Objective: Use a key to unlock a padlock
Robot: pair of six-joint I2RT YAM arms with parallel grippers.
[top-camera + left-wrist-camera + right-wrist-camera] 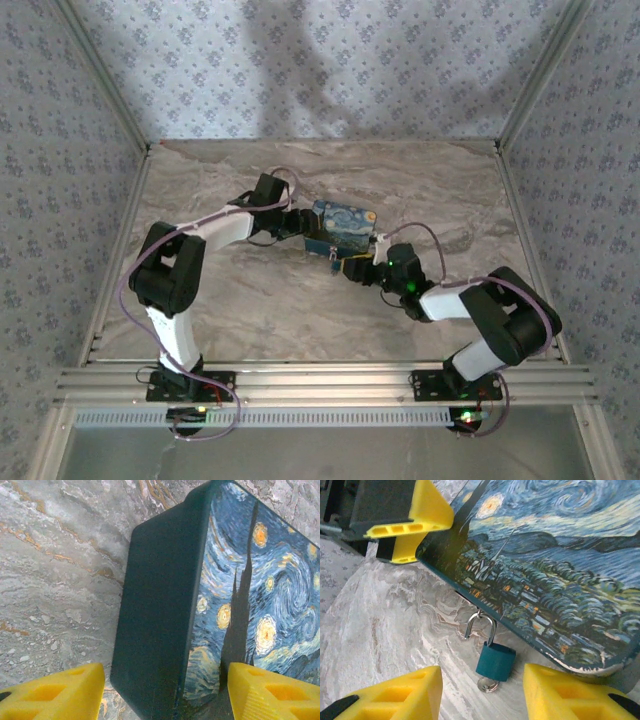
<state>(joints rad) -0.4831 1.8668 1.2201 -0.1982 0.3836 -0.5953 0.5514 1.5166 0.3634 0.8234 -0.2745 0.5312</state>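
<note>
A small padlock [495, 661] with a teal body and a silver shackle [481, 625] hangs from the front edge of the blue night-sky box [555, 555]. One leg of the shackle stands free of the body. A silver key [488, 684] sticks out of the lock's underside, resting on the table. My right gripper [482, 680] is open, with a yellow finger on each side of the padlock and touching nothing. My left gripper [166, 680] is open around the box's [165, 605] front left corner, and one of its fingers [427, 510] lies over that corner.
The box [345, 225] sits mid-table on a marble-patterned top [250, 310], with my left gripper [303, 225] on its left and my right gripper [352, 265] at its front. Patterned walls close in the left, right and back.
</note>
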